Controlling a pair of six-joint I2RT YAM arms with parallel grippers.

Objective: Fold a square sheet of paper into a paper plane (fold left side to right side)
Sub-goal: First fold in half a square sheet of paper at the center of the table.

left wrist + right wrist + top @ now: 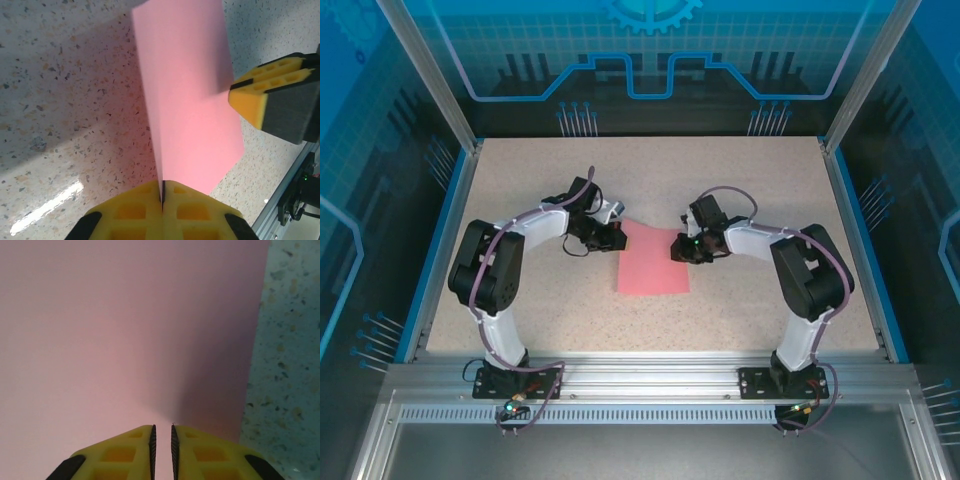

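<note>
We see the sheet (653,262) mid-table, its far left edge lifted and pinched tight in the left gripper (163,189), its near edge flat. The right gripper (162,429) sits at the far right corner, jaws almost together with a thin slit; we cannot tell if paper is in it. The speckled table (750,190) lies bare all round the sheet, with blue rails (438,250) at the sides.
</note>
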